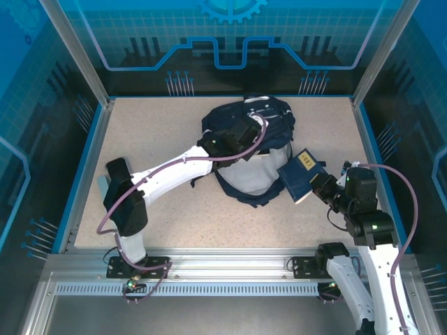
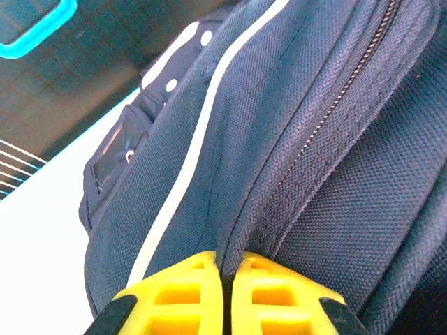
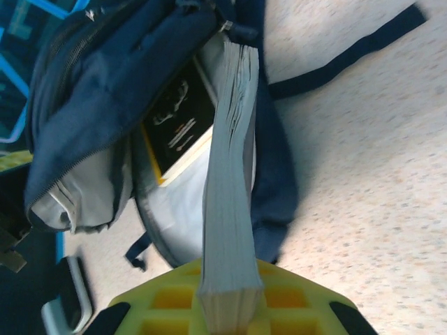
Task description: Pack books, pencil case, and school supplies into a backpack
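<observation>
Item: book [image 3: 227,209], clamped by its edge in my right gripper [image 3: 227,296], at the backpack [image 3: 105,63] mouth; my left gripper [image 2: 227,276] pinched its fabric beside the zipper [image 2: 328,115]; mouth needed holding high, book angling in beside the black book [image 3: 178,129].

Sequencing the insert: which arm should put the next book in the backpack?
Right. The right gripper is shut on the blue book at the backpack mouth; the left gripper pinches fabric by the zipper.

Left fingers [image 2: 178,296] pinched together, right fingers [image 3: 164,301] clamped tight
</observation>
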